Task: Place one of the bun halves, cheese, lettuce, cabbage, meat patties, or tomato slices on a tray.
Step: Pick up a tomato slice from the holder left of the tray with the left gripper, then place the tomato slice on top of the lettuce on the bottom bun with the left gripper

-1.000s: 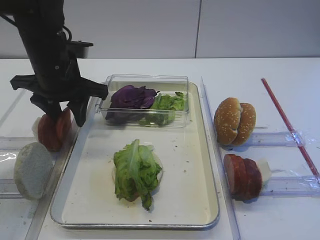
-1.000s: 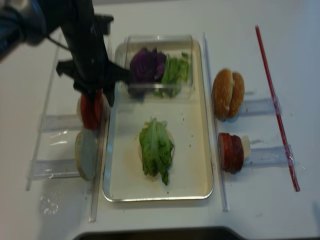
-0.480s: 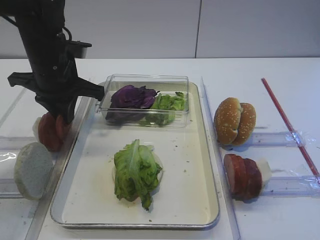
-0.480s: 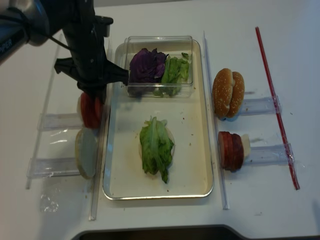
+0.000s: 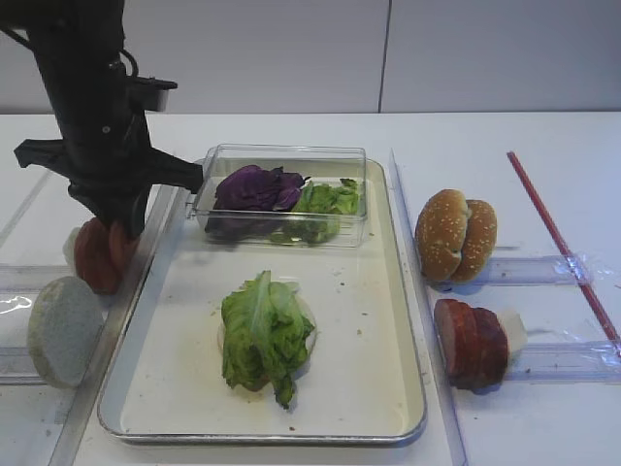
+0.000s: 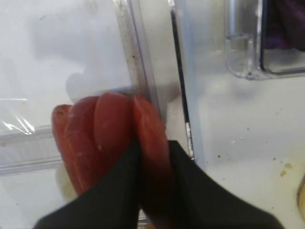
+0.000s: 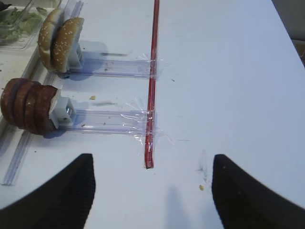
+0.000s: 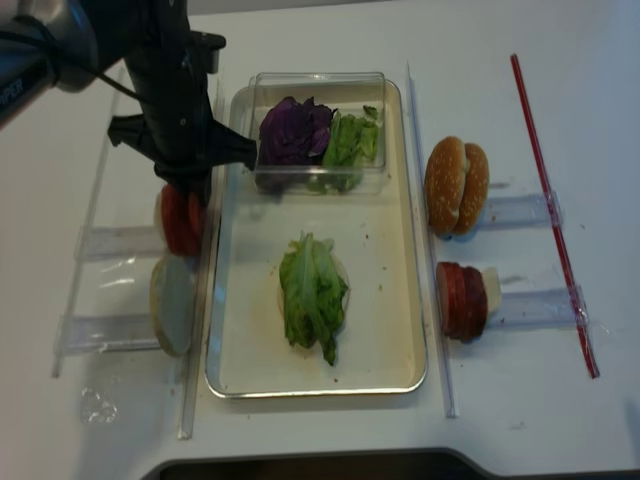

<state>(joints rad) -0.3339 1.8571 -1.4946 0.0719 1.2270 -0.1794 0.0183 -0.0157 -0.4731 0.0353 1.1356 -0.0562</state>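
White desk (image 5: 505,146), pale grey panelled wall behind, red strip (image 5: 558,233) taped down on the right side. No readable labels or writing anywhere except part of the name "PIPER" on the left arm. Left hand (image 6: 155,186) is clamped on the rightmost of the tomato slices (image 6: 102,143), which stand upright in a rack just left of the tray (image 5: 388,427). Right hand (image 7: 152,191) is spread apart over bare desk, holding nothing. On the tray: lettuce (image 5: 262,335) over a bun half.
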